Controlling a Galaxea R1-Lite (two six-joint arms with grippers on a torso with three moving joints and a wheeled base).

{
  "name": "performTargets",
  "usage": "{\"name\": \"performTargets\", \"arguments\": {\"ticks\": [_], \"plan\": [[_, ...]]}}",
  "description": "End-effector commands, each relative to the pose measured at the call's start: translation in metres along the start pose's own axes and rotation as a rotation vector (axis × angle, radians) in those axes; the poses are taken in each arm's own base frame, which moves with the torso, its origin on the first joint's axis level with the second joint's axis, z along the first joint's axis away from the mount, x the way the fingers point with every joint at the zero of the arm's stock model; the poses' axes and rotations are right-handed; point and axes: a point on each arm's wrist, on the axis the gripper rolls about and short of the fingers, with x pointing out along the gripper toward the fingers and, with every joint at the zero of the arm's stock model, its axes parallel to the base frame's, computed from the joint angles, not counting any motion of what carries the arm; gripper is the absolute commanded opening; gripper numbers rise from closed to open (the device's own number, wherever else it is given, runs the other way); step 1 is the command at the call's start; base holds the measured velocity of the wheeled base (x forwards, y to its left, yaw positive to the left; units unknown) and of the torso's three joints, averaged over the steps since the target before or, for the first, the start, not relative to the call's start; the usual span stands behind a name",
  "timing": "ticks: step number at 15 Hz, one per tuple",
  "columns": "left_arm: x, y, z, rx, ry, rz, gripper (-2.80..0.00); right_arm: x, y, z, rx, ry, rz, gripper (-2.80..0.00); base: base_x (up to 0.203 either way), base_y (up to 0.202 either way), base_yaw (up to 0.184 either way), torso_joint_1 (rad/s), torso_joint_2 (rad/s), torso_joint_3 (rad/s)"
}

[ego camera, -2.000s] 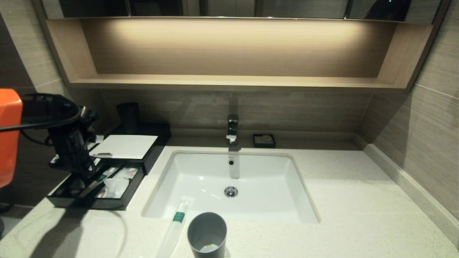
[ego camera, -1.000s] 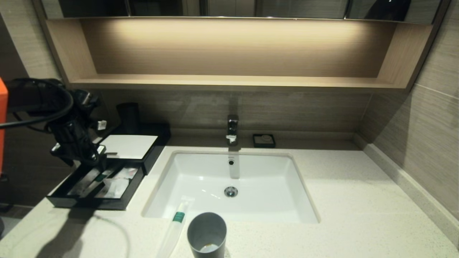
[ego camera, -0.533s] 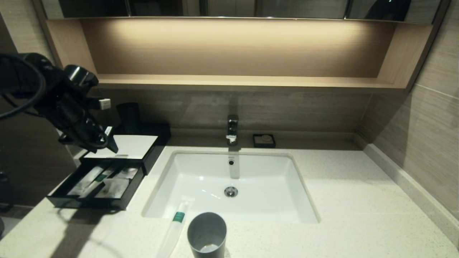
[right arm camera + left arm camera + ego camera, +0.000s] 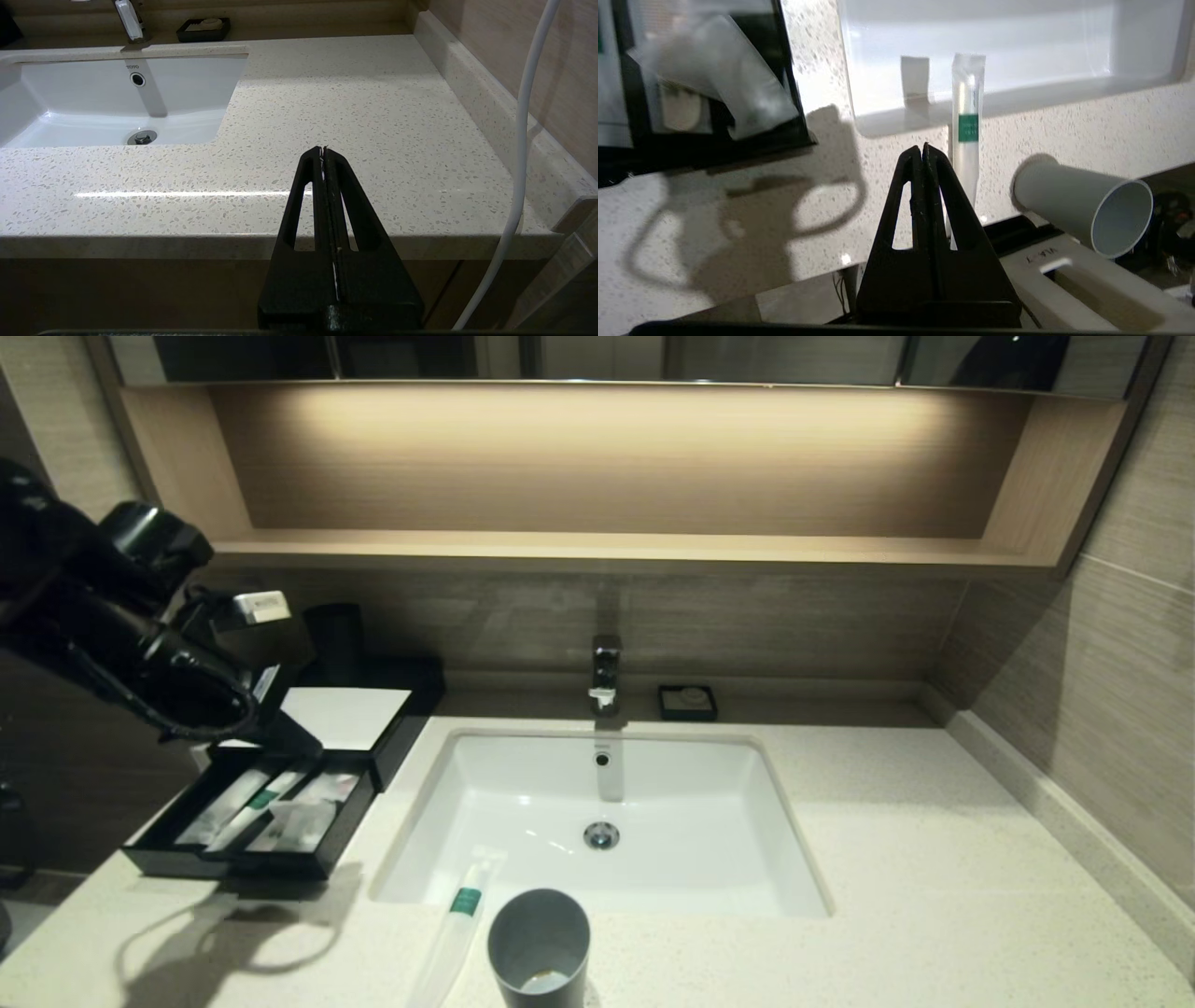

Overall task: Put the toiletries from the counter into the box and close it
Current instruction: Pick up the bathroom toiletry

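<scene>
- Jaws: the left gripper [image 4: 923, 148] has both fingers pressed together with nothing between them; the right gripper [image 4: 323, 150] is likewise closed and empty, parked low in front of the counter edge on the right side.
- The wide cream-white speckled stone counter [image 4: 887, 859] carries a white rectangular sunken sink basin [image 4: 597, 803] at centre.
- The low black rectangular box [image 4: 271, 784] sits on the left of the counter, its front drawer pulled out towards the robot. A white rectangular panel [image 4: 341, 717] lies on its top.
- Change: two seconds ago the left gripper was down in the drawer; it has since risen and now hangs above the counter beside the drawer, clear of the contents. Judgement: one packet is delivered and the arm is free for the next pick.
- Inside the drawer lie slim clear-white wrapped packets [image 4: 245, 805], one with a green band, beside further small white sachets.
- A grey cylindrical plastic cup [image 4: 540, 947] stands at the near counter edge.
- The remaining long slim clear-white packet with a green band [image 4: 459, 919] lies just left of the cup, its far end overhanging the basin rim. It is still to be moved; the drawer is still to be closed.
- Writing: "TOTO" is legible on the basin wall above the overflow hole [image 4: 138, 79]. Print on the green band is too small to read.
</scene>
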Motion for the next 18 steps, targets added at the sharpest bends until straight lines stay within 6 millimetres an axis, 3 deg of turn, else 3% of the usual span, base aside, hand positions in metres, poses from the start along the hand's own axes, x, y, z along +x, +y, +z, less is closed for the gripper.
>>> {"name": "performTargets", "arguments": {"ticks": [1,6,10,14,18], "plan": [[-0.012,-0.009,-0.034,0.041,0.033,-0.026,-2.80,0.000,0.000,0.000,0.001,0.001,0.001,-2.80,0.000,0.000,0.000,0.000,0.00,0.000],[-0.026,-0.028,-0.081,0.139,0.060,-0.039,-2.80,0.000,0.000,0.000,0.001,0.001,0.001,-2.80,0.000,0.000,0.000,0.000,0.00,0.000],[-0.022,-0.045,-0.107,0.228,0.140,0.096,-2.80,0.000,0.000,0.000,0.001,0.002,0.001,-2.80,0.000,0.000,0.000,0.000,0.00,0.000],[-0.007,-0.060,-0.119,0.192,0.187,0.133,-2.80,0.000,0.000,0.001,0.001,-0.001,0.001,-2.80,0.000,0.000,0.000,0.000,0.00,0.000],[0.025,-0.077,-0.125,0.147,0.220,0.190,-2.80,0.000,0.000,0.000,0.001,0.002,0.001,-2.80,0.000,0.000,0.000,0.000,0.00,0.000]]}}
